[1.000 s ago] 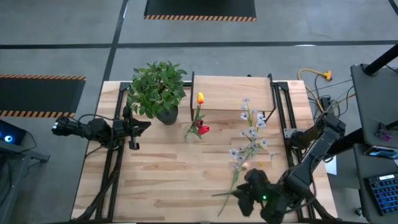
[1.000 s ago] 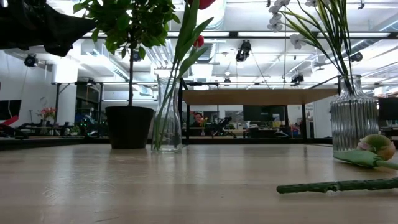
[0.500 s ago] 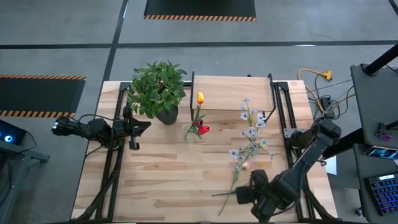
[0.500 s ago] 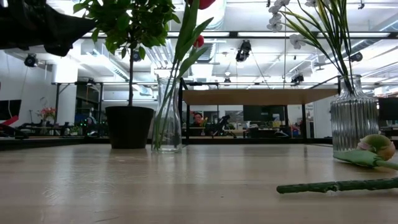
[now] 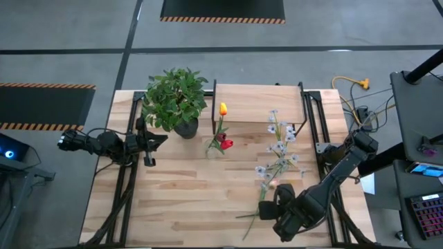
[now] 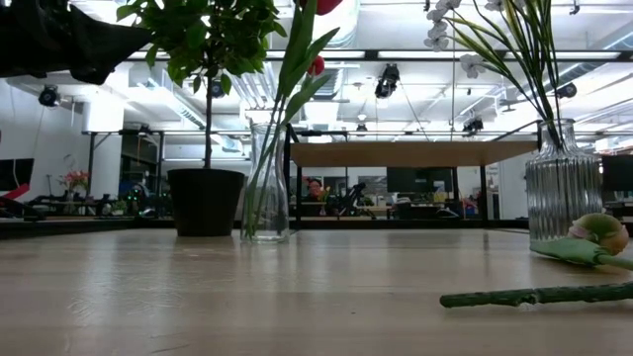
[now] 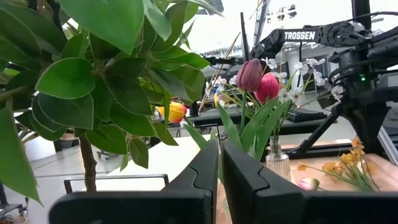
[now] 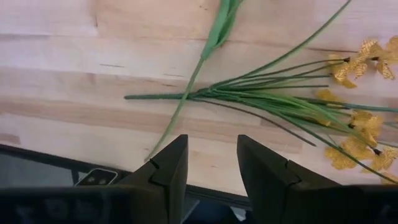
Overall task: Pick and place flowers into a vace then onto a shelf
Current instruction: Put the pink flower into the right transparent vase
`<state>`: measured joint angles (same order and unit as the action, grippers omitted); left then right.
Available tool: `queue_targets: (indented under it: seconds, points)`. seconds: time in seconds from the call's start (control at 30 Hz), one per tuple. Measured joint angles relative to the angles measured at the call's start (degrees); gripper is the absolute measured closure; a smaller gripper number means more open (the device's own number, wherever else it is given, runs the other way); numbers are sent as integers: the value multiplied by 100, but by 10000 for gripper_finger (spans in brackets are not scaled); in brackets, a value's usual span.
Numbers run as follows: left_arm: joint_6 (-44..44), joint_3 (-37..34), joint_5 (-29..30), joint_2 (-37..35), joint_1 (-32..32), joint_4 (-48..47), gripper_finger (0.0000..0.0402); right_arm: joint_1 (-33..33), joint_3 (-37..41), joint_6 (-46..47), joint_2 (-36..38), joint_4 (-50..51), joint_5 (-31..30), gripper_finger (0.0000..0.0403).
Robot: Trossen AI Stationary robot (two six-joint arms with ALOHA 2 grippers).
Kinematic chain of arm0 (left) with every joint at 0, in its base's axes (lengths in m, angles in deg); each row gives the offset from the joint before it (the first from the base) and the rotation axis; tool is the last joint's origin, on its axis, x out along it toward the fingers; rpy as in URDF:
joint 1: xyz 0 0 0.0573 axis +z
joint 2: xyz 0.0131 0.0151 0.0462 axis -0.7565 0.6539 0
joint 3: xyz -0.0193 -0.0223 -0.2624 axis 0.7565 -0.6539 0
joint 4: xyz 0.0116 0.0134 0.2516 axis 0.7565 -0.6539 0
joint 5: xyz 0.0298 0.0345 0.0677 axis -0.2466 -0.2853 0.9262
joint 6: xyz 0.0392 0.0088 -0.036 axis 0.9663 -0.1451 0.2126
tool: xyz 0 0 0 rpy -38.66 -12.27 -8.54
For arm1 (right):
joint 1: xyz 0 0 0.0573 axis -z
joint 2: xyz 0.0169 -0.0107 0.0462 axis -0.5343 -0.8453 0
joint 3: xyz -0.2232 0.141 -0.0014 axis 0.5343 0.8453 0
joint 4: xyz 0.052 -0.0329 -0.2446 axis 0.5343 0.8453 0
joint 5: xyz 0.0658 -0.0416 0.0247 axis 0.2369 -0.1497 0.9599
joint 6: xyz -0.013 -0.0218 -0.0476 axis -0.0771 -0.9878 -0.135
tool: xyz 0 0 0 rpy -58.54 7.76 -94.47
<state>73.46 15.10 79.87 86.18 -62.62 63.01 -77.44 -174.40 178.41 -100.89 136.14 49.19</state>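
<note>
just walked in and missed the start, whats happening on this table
A two-arm robot is sorting cut flowers into vases. The right gripper hovers open over loose stems lying near the table's front edge: a yellow-cluster sprig and a single green stem. It holds nothing yet. The left gripper waits beside the potted plant, fingers nearly shut and empty. Tulips stand in a slim glass vase, pale sprigs in a ribbed vase. The shelf has nothing on top.

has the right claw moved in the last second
Yes. In the high view the right claw has turned and dropped lower over the loose flower stems. The vase of white sprigs stayed put.
</note>
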Motion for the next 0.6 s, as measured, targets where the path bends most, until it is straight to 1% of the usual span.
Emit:
queue_targets:
  seconds: [0.2,0.4,0.6]
  points:
    - [2,0,0,0,-1,-3,397,302,3,54,4,-41,2,286]
    - [2,0,0,0,-2,-2,397,655,-2,77,-155,-511,31,298]
    - [94,3,2,0,0,8,397,839,-4,185,-385,-988,448,303]
